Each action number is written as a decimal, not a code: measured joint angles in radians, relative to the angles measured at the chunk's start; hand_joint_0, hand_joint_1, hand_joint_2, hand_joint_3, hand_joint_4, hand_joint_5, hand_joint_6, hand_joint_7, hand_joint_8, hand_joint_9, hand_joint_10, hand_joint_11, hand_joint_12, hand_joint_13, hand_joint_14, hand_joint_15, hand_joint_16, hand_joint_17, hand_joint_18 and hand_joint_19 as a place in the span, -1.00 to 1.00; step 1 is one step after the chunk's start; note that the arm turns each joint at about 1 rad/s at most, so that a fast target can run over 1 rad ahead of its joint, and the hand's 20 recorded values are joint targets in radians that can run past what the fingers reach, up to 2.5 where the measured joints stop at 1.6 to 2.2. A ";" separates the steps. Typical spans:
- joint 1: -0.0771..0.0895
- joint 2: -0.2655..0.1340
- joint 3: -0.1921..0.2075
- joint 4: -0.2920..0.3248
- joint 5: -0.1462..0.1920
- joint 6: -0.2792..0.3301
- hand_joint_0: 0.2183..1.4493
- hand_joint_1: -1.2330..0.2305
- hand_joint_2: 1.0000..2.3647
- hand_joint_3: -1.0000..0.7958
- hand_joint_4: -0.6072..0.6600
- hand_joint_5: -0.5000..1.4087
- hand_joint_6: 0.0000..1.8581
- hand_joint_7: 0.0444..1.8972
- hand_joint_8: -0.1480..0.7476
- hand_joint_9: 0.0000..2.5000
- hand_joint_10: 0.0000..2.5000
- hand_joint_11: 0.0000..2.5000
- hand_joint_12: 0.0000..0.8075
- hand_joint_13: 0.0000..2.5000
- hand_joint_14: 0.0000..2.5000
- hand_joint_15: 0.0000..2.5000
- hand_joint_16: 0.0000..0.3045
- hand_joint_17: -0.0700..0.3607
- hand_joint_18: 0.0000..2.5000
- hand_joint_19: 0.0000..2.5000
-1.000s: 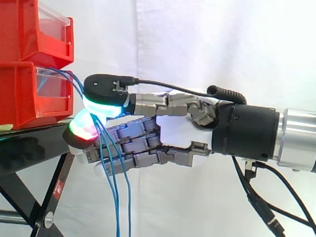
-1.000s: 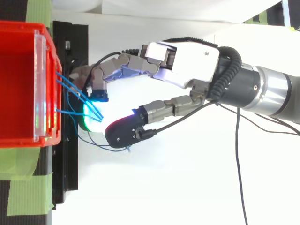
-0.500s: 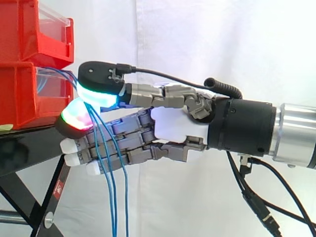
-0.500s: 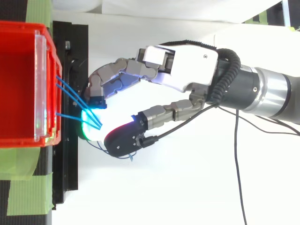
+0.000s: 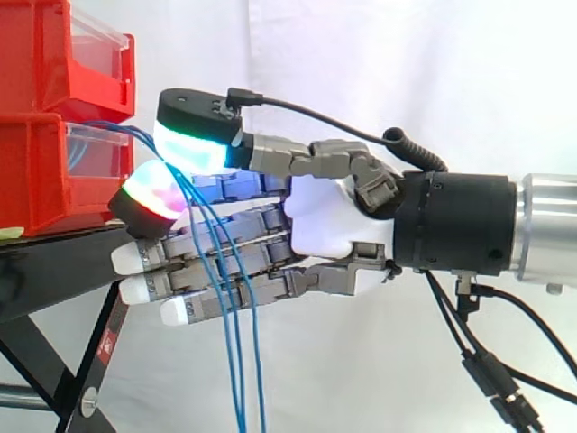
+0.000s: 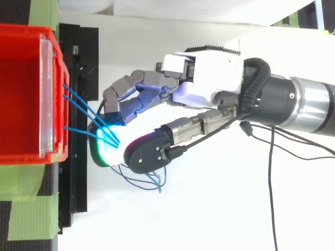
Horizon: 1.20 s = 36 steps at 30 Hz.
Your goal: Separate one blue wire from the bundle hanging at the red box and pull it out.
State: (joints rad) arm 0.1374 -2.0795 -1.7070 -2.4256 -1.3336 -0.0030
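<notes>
- In the side view, we see the robot hand point(image 5: 334, 225) reaching in from the right edge toward the red box point(image 5: 36, 171) at the left of the frame.
- Its green-glowing thumb pad point(image 5: 191, 144) closes down on a red-glowing fingertip point(image 5: 151, 200), pinching several blue wires point(image 6: 78, 131) between them. The other fingers lie straight below.
- The wires leave the front of the red box, pass through the pinch just right of it, and drape down across the straight fingers to the bottom edge.
- From above, we see three blue strands fan out from the box's front wall at centre left and meet between the glowing pads. Loose blue ends curl just below the thumb.
- The box sits on a black stand point(image 5: 54, 262), with an upper bin point(image 5: 54, 54) stacked above it in the upper left.
- A white curtain point(image 5: 379, 63) hangs behind, and green tape point(image 6: 26, 219) shows in the lower left of the top view.
</notes>
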 measured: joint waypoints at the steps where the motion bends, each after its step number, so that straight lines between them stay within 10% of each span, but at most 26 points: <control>1: 0.000 0.004 0.000 -0.016 0.002 0.010 -0.32 -0.20 -0.96 -0.06 0.41 -0.70 -0.09 0.15 0.46 -0.39 -1.00 -0.97 -0.02 -0.46 -0.99 -0.72 -0.66 -0.13 -0.67 -0.69; 19: 0.002 0.018 0.000 -0.178 0.012 0.279 -0.32 -0.15 -0.96 -0.10 0.41 -0.71 -0.09 0.16 0.47 -0.05 -0.99 -0.73 -0.02 -0.43 -0.99 -0.71 -0.65 -0.12 -0.69 -0.71; 36: 0.002 0.018 0.000 -0.194 0.011 0.316 -0.30 -0.13 -0.96 -0.10 0.36 -0.72 -0.08 0.14 0.33 -0.09 -0.99 -0.49 -0.14 0.11 -0.99 0.11 -0.65 -0.11 -0.54 -0.53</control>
State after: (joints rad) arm 0.1395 -2.0617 -1.7073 -2.6198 -1.3229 0.3129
